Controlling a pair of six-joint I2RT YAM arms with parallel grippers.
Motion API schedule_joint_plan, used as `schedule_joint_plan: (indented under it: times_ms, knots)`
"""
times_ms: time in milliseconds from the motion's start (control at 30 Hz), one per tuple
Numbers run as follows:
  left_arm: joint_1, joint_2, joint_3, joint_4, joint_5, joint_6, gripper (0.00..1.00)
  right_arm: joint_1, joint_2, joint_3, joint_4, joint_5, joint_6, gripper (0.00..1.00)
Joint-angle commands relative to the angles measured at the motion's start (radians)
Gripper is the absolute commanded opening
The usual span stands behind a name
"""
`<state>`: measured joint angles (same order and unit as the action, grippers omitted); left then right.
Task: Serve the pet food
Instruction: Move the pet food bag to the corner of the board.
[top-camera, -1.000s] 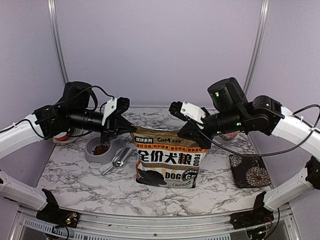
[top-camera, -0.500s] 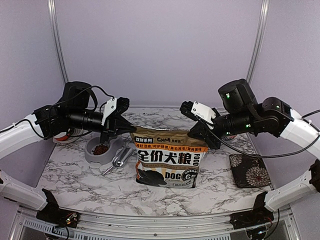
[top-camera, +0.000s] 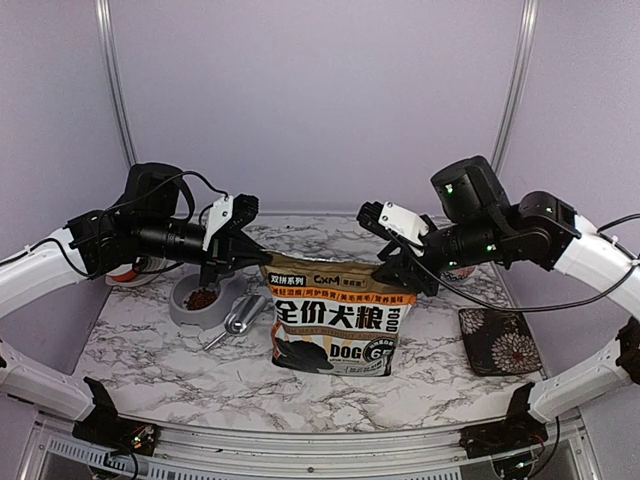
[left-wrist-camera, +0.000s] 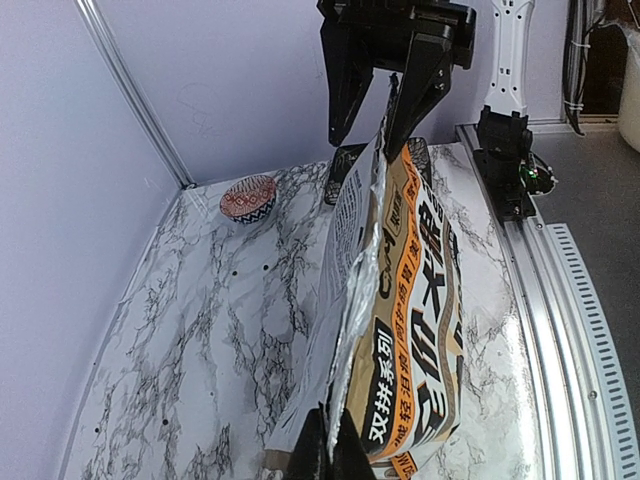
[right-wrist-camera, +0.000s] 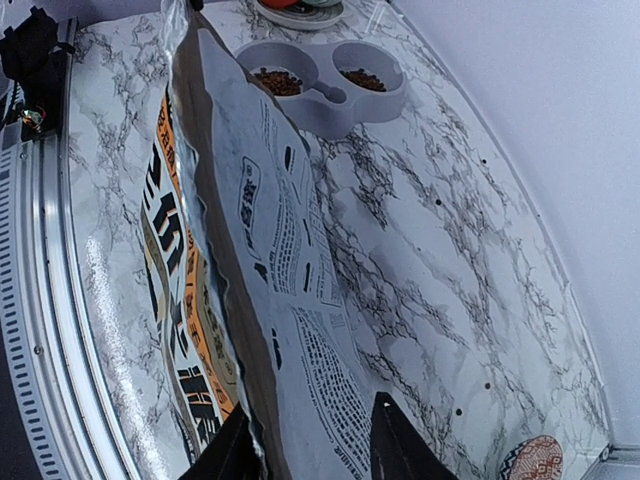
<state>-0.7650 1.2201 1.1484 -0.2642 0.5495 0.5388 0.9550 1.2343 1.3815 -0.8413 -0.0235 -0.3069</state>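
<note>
Left claw (left-wrist-camera: 330, 450) pinches dog-food bag (top-camera: 335, 320) corner | right claw (right-wrist-camera: 310, 408) spread astride bag | kibble (right-wrist-camera: 280, 82) in grey double bowl (right-wrist-camera: 330, 115)

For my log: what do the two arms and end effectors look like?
The left arm and right arm have white tubular links, bulky black joint housings and looping black cables; green lights dot the right one. The left end effector and right end effector have black fingers and a white plate.
</note>
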Motion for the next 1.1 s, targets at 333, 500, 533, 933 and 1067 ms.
schedule_joint_plan:
  times_ms: [333, 500, 533, 933, 1067]
  knots:
    - [0.007, -0.039, 0.003, 0.051, 0.021, -0.002, 0.0, -0.004, 0.17, 0.138, 0.06, -0.117, -0.074, 0.24]
    - [0.007, -0.04, 0.002, 0.05, 0.02, 0.0, 0.0, -0.004, 0.202, 0.166, 0.06, -0.149, -0.083, 0.09]
    - [0.007, -0.04, 0.002, 0.05, 0.018, 0.0, 0.0, -0.004, 0.204, 0.168, 0.06, -0.151, -0.083, 0.05]
    - [0.009, -0.048, 0.005, 0.051, -0.006, -0.003, 0.39, -0.005, 0.153, 0.165, 0.084, -0.152, -0.072, 0.0]
    - [0.009, -0.059, 0.006, 0.054, -0.035, -0.009, 0.63, -0.018, 0.135, 0.161, 0.122, -0.04, -0.061, 0.0]
